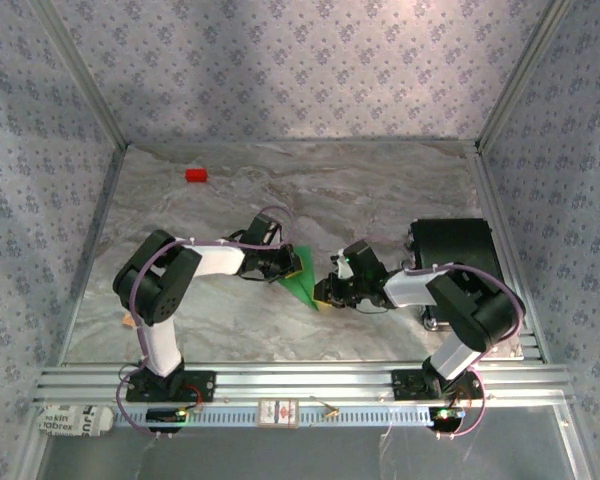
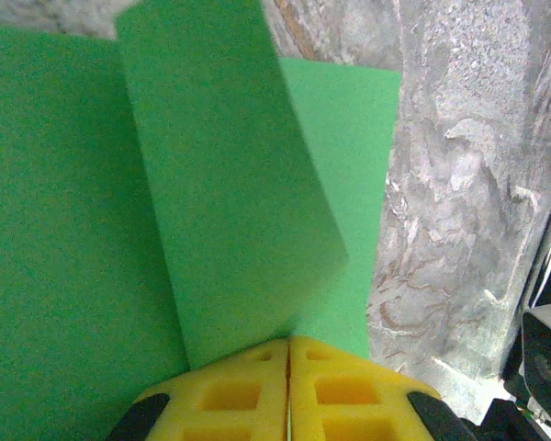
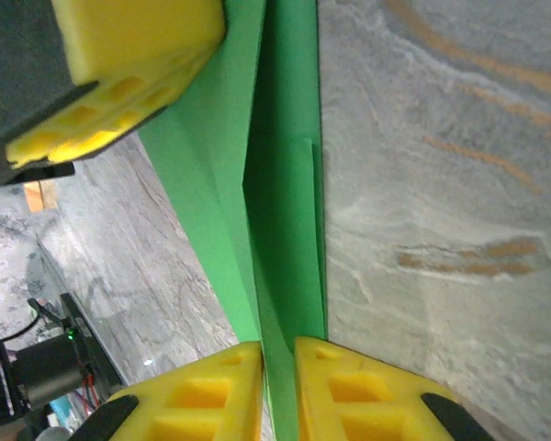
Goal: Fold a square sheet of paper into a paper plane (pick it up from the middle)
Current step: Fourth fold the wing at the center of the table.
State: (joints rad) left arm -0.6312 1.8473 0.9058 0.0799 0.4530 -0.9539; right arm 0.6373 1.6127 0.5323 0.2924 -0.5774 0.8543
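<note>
My left gripper [image 2: 287,372] has its jaws pressed together, with a raised flap of the square sheet of paper [image 2: 230,184] running out from their tips, so I read it as pinching the fold; the right gripper [image 3: 278,386] stands at a narrow slit, not yet closed on a paper edge; the sheet sits at the middle of the table [image 1: 380,190], between the two. It looks light, limp and slick, easily creased or torn; I judge the creased edges the best hold.
</note>
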